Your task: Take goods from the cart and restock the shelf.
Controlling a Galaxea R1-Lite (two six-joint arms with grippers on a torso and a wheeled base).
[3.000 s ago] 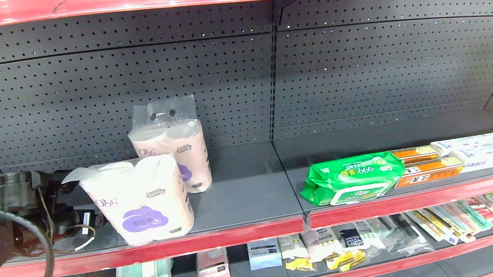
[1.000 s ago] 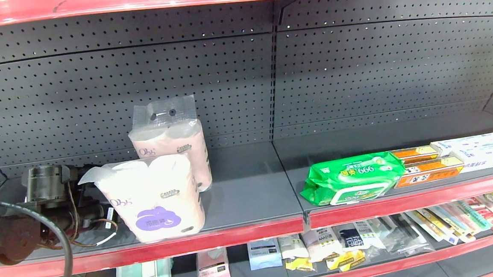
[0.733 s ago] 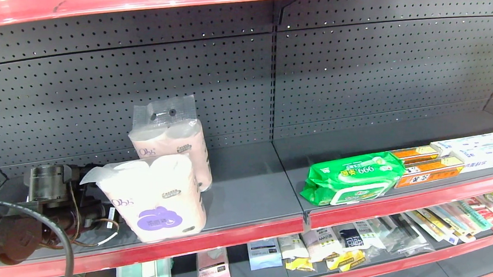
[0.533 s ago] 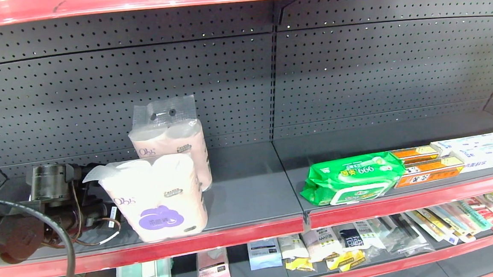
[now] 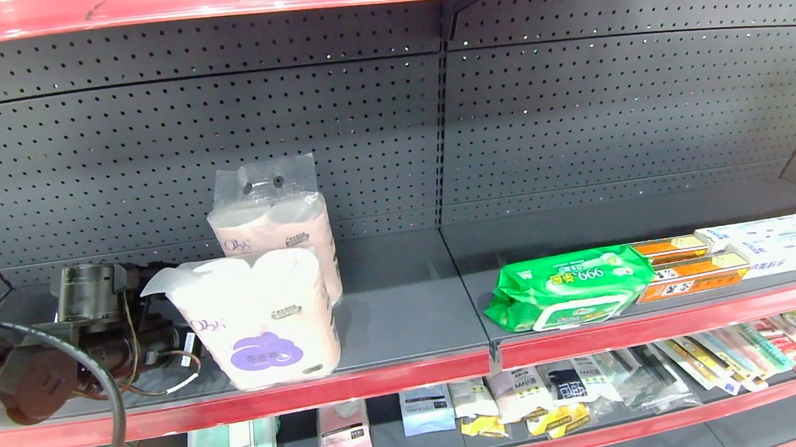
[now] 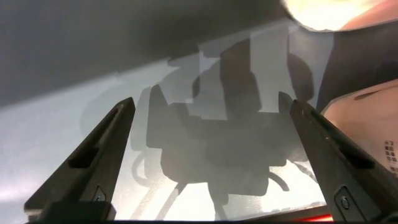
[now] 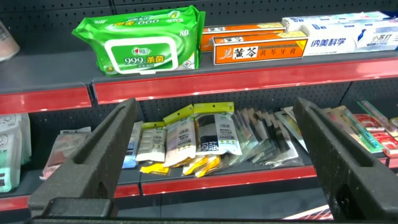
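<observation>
While our left pincer [image 6: 211, 106] hangs released, fingers spread wide on nothing, low over the shelf [image 5: 402, 299], the front roll pack [image 5: 266, 321] stands upright at the shelf's front edge, just beside that pincer on its right. A rear roll pack [image 5: 278, 234] stands close behind; we cannot tell whether they touch. Our right pincer [image 7: 216, 106] is likewise released and empty, facing the lower shelves, so the left one is nearer. We judge it should back out leftward, clear of the pack.
</observation>
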